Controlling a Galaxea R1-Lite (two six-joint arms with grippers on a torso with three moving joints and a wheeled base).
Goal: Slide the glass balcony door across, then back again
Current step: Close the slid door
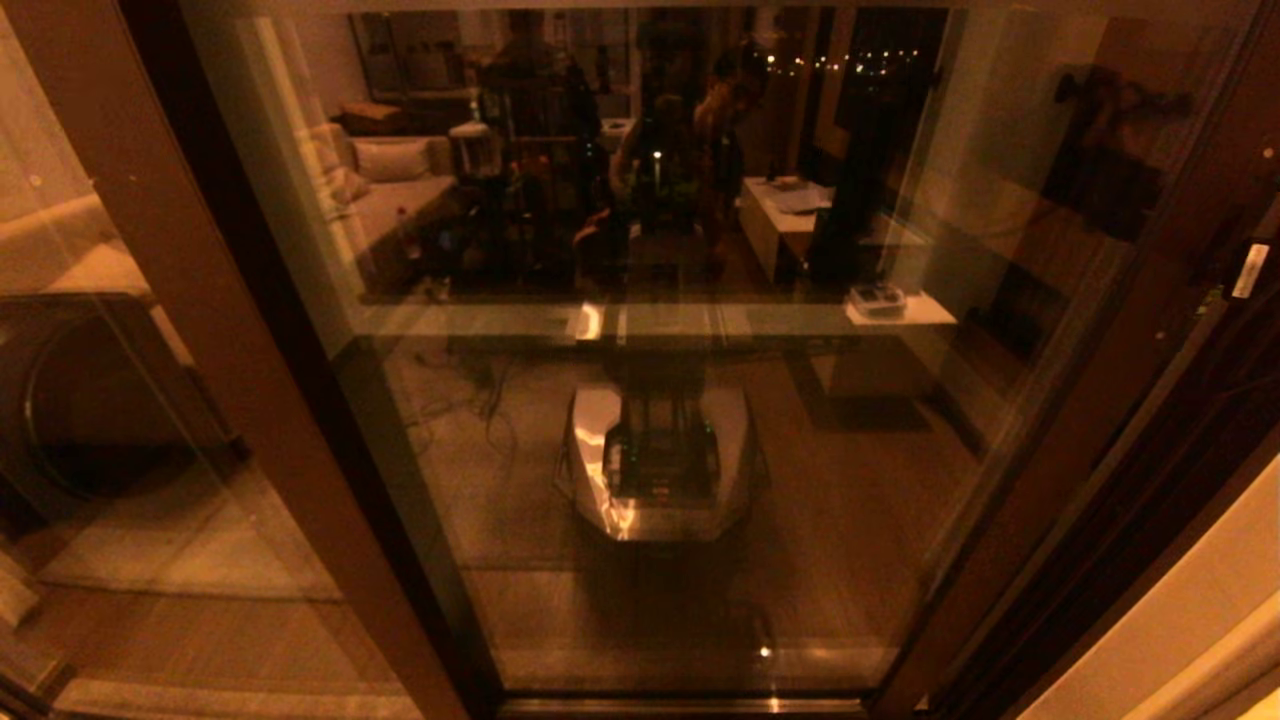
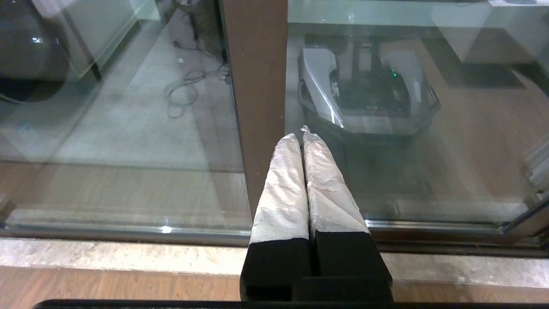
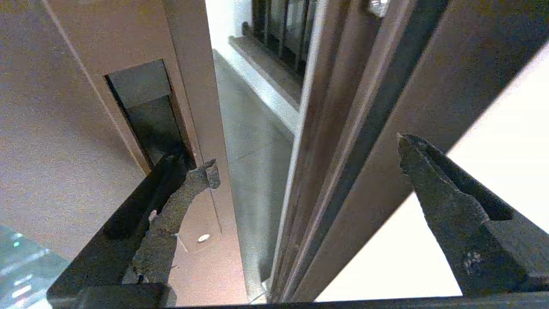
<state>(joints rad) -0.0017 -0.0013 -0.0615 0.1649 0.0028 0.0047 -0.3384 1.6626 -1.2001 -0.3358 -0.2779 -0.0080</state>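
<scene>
- On the far left of our head view stands the fixed glass panel (image 1: 120,420), bounded by its wide lighter-brown post (image 1: 190,330), which slants down toward the floor.
- Our left gripper (image 2: 300,135) is parked low in front of that post (image 2: 257,86), its two pale-wrapped fingers (image 2: 283,189) pressed together and clenched on nothing; it hangs above the stone sill (image 2: 128,253) without touching the glass.
- The glass balcony door (image 1: 660,420) fills the middle of our head view, right of the post, and mirrors the lit room and our own base.
- Its dark right stile (image 1: 1060,450) runs down from the upper right corner of the head view; in the right wrist view the same stile (image 3: 201,107) stands a narrow gap away from the door frame (image 3: 356,128), so the door is slightly ajar.
- Through that gap we see the balcony floor (image 3: 253,141) and the black barred railing (image 3: 283,30).
- Our right gripper (image 3: 304,163) is at this edge with its fingers spread wide apart, one dark finger (image 3: 180,201) lying against the stile beside the recessed handle (image 3: 150,111), the other out over the frame side; it grasps nothing.
</scene>
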